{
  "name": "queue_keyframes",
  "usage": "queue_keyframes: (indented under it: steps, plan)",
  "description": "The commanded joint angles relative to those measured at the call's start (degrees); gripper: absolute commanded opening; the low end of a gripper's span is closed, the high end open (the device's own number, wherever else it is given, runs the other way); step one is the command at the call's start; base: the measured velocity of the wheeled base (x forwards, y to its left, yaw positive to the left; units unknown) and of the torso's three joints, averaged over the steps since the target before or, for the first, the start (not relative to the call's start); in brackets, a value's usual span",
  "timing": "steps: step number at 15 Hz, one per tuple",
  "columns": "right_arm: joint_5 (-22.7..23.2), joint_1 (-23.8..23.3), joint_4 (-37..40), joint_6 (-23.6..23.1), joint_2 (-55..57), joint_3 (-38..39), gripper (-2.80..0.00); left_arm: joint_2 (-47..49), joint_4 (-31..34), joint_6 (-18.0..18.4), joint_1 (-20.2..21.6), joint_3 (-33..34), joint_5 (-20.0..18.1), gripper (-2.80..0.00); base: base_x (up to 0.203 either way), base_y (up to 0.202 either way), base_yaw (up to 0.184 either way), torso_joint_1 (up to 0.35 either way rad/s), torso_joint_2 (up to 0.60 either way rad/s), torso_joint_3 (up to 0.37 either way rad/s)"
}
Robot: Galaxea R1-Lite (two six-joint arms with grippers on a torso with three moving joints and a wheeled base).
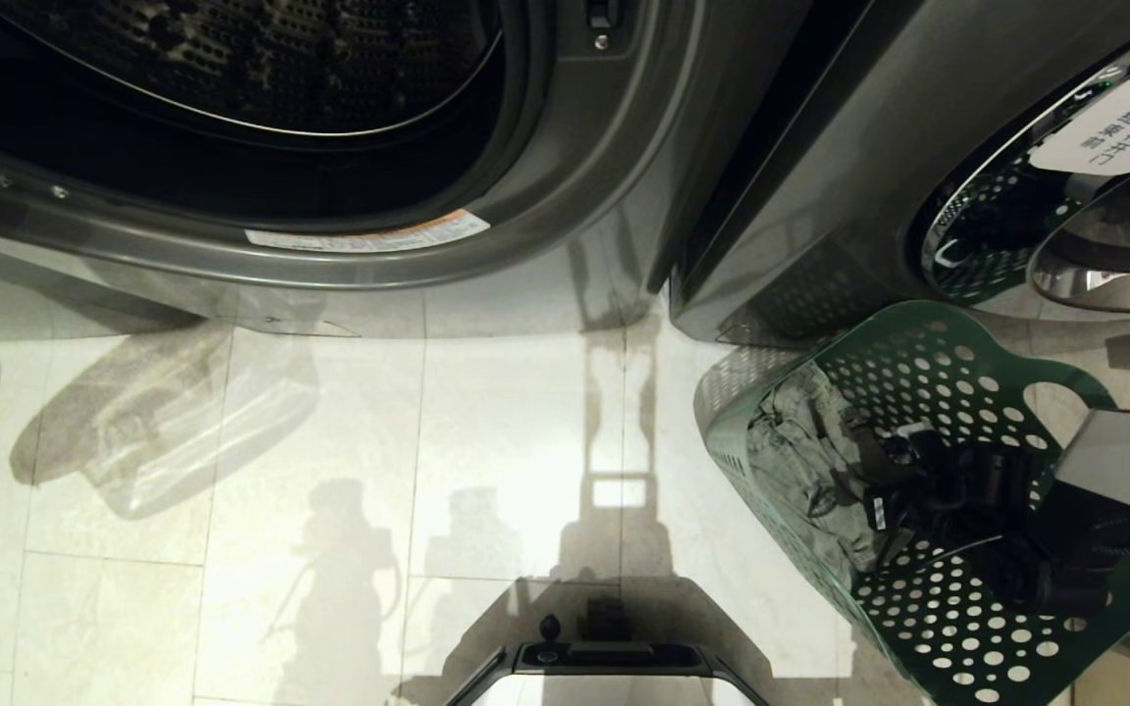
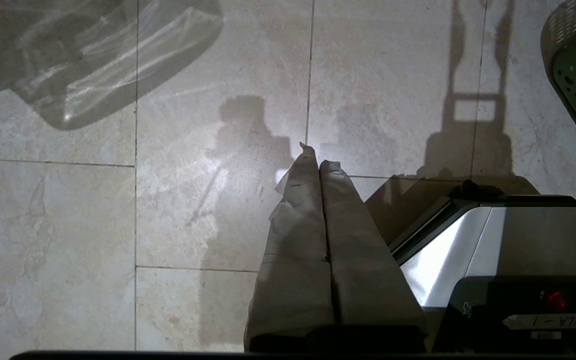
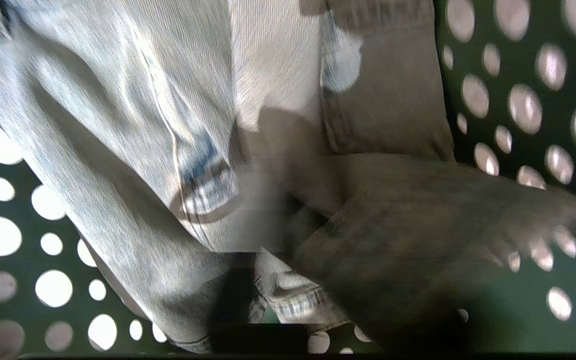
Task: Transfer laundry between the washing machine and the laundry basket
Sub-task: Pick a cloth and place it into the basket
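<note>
Progress: early, by my reading. The laundry lies inside the laundry basket, heaped against its near wall; nothing has reached the drum.
Washing machine: door stands open, dark drum showing no clothing in the part visible from the head view.
Left to do: secure the garment, lift it clear of the basket, carry it across the floor to the open drum, let go.
Right tool: down inside the basket, right at the garment. In the right wrist view the denim fills the frame with fabric bunched close in; the jaws are still closing and have not yet closed on it.
Left tool: parked over the floor, fingers pressed together, holding nothing.
</note>
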Motion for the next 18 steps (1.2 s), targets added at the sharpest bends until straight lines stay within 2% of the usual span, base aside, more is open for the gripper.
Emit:
queue_keyframes:
  steps: [1,4,6,9,12,14,15,17,18]
  plan:
    - [-0.1,0.2,-0.4,0.1,0.2,0.4,-2.80,-0.1,0.0,0.0,0.0,0.0,0.0,-2.80,0.000,0.000,0.000,0.000,0.00,0.000]
    - [-0.4,0.4,0.6,2.1,-5.6,3.7,-2.80,-0.1,0.0,0.0,0.0,0.0,0.0,-2.80,0.000,0.000,0.000,0.000,0.00,0.000]
    - [0.1,0.5,5.4,3.0,-13.7,8.9,-2.80,-0.1,0.0,0.0,0.0,0.0,0.0,-2.80,0.000,0.000,0.000,0.000,0.00,0.000]
    - [2.1,0.9,14.0,3.4,-29.3,18.8,-2.80,-0.1,0.0,0.0,0.0,0.0,0.0,-2.80,0.000,0.000,0.000,0.000,0.00,0.000]
    - [3.5,2.9,23.8,4.1,-50.4,25.3,-2.80,-0.1,0.0,0.0,0.0,0.0,0.0,-2.80,0.000,0.000,0.000,0.000,0.00,0.000]
    - [3.8,6.1,35.9,5.4,-66.2,25.9,-2.80,-0.1,0.0,0.0,0.0,0.0,0.0,-2.80,0.000,0.000,0.000,0.000,0.00,0.000]
    - [3.2,7.7,45.7,6.2,-73.0,24.5,-2.80,-0.1,0.0,0.0,0.0,0.0,0.0,-2.80,0.000,0.000,0.000,0.000,0.00,0.000]
    - [0.8,11.3,63.2,9.4,-82.1,19.8,-2.80,-0.1,0.0,0.0,0.0,0.0,0.0,-2.80,0.000,0.000,0.000,0.000,0.00,0.000]
    - [-1.0,13.0,67.1,10.2,-85.5,18.3,-2.80,-0.1,0.0,0.0,0.0,0.0,0.0,-2.80,0.000,0.000,0.000,0.000,0.00,0.000]
